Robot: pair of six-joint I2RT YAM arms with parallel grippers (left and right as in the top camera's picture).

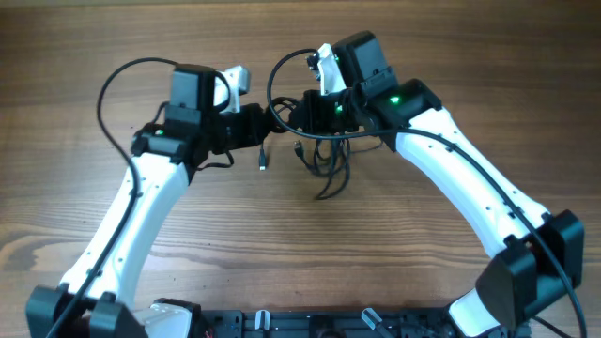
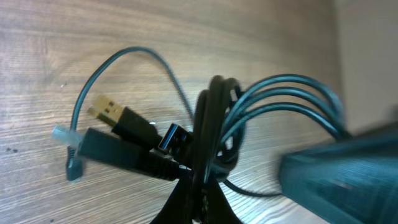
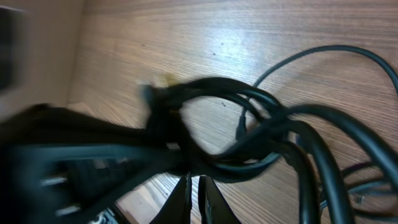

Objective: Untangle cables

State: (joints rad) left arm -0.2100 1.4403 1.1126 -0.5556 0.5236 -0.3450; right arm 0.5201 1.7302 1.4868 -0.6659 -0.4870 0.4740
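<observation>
Left end effector [image 2: 200,182], jaws drawn narrow at the bottom centre of its wrist view, grips the cables [image 2: 214,124] where several black strands bunch into one thick rope. The right end effector [image 3: 196,185], jaws almost together at the bottom of its own view, appears to pinch the same bundle from the other side. Seen from overhead, the tangle hangs between the two just above centre frame, with loops drooping toward the desk [image 1: 94,216] and a dangling plug [image 1: 264,160] at its left edge. A gold-tipped USB plug [image 2: 104,111] and a blue-tongued plug [image 2: 174,135] jut toward the left of the left wrist view. Cords this thin look light, limp and smooth-jacketed, likely to slide through a loose pinch and to cinch tighter if tugged. The rigid plug bodies, or a single strand just behind one, probably offer the surest hold.
</observation>
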